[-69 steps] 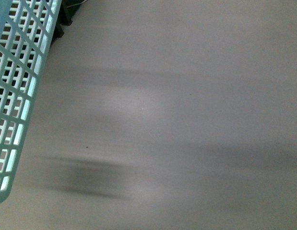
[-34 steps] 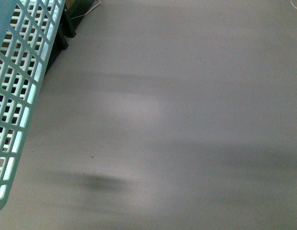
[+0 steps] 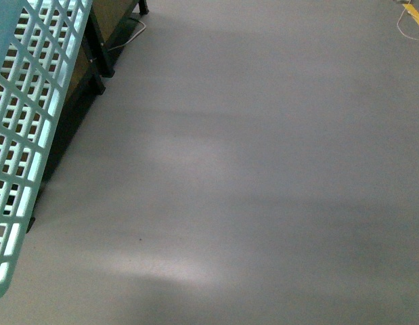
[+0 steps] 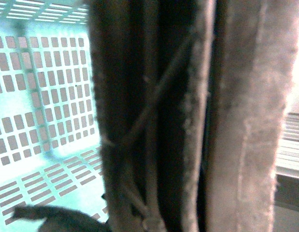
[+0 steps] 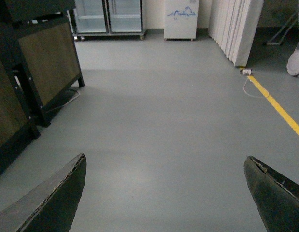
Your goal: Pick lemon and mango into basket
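In the front view, the turquoise basket (image 3: 30, 135) is seen at the left edge, and its slotted wall leans across that side of the picture. The grey floor (image 3: 263, 189) fills the rest. Black furniture legs (image 3: 101, 61) are seen on the floor just behind the basket. In the left wrist view, the inside of the basket is shown, with light coming through its slotted wall and bottom. A brown handle (image 4: 154, 121) is seen very close to the camera and is blurred. A dark shape (image 4: 57, 217) is seen low in the basket, but what it is cannot be told. Whether the left end effector is wide or narrow cannot be told. In the right wrist view, the right end effector (image 5: 164, 162) is spread wide, and only floor is seen between its 2 dark fingers (image 5: 62, 198). A dark cabinet with brown panels (image 5: 43, 63), 2 glass-door fridges (image 5: 108, 17), a white folded screen (image 5: 236, 26) and a yellow line (image 5: 279, 111) on the floor are seen farther off.
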Robot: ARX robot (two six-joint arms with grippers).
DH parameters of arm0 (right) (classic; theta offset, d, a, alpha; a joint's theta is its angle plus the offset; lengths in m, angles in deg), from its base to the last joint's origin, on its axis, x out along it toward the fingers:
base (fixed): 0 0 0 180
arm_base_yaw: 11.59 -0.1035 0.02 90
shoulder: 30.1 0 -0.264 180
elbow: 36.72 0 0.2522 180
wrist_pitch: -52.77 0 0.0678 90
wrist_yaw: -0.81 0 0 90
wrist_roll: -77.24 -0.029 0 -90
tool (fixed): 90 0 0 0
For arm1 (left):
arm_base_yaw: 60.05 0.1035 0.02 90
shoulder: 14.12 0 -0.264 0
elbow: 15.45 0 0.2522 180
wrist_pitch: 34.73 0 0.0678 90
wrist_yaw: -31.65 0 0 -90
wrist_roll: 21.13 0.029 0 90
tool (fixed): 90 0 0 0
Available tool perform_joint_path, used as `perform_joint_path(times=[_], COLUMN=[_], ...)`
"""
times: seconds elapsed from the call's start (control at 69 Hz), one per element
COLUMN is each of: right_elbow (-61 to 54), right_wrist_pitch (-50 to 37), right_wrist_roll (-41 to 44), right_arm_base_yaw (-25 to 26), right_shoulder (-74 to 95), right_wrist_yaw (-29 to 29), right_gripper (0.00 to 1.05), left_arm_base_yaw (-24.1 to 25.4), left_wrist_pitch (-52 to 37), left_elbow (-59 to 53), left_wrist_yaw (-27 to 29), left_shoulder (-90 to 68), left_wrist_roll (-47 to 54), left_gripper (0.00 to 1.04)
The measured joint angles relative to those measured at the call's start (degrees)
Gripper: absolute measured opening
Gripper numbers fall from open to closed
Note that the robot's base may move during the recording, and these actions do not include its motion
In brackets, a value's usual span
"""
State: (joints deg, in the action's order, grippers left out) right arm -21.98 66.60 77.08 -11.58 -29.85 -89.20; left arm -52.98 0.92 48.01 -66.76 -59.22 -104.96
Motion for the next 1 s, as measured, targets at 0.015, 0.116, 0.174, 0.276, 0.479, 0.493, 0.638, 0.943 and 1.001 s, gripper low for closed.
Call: perform_joint_path(times=[0.015, 0.116, 0.174, 0.276, 0.479, 0.493, 0.638, 0.943, 1.001], right_elbow=[0.0, 0.0, 0.0, 0.0, 0.0, 0.0, 0.0, 0.0, 0.0], right_wrist_pitch=[0.0, 0.0, 0.0, 0.0, 0.0, 0.0, 0.0, 0.0, 0.0], right_wrist_roll=[0.0, 0.0, 0.0, 0.0, 0.0, 0.0, 0.0, 0.0, 0.0], right_arm_base_yaw=[0.0, 0.0, 0.0, 0.0, 0.0, 0.0, 0.0, 0.0, 0.0], right_shoulder=[0.0, 0.0, 0.0, 0.0, 0.0, 0.0, 0.0, 0.0, 0.0], right_wrist_yaw=[0.0, 0.0, 0.0, 0.0, 0.0, 0.0, 0.0, 0.0, 0.0], right_gripper=[0.96, 0.96, 0.96, 0.96, 0.96, 0.96, 0.96, 0.96, 0.96], left_arm_base_yaw=[0.0, 0.0, 0.0, 0.0, 0.0, 0.0, 0.0, 0.0, 0.0], left_wrist_pitch=[0.0, 0.0, 0.0, 0.0, 0.0, 0.0, 0.0, 0.0, 0.0], left_elbow=[0.0, 0.0, 0.0, 0.0, 0.0, 0.0, 0.0, 0.0, 0.0], left_wrist_yaw=[0.0, 0.0, 0.0, 0.0, 0.0, 0.0, 0.0, 0.0, 0.0], left_shoulder=[0.0, 0.0, 0.0, 0.0, 0.0, 0.0, 0.0, 0.0, 0.0], left_wrist_roll=[0.0, 0.0, 0.0, 0.0, 0.0, 0.0, 0.0, 0.0, 0.0], left_gripper=[0.14, 0.14, 0.14, 0.14, 0.14, 0.14, 0.14, 0.14, 0.14])
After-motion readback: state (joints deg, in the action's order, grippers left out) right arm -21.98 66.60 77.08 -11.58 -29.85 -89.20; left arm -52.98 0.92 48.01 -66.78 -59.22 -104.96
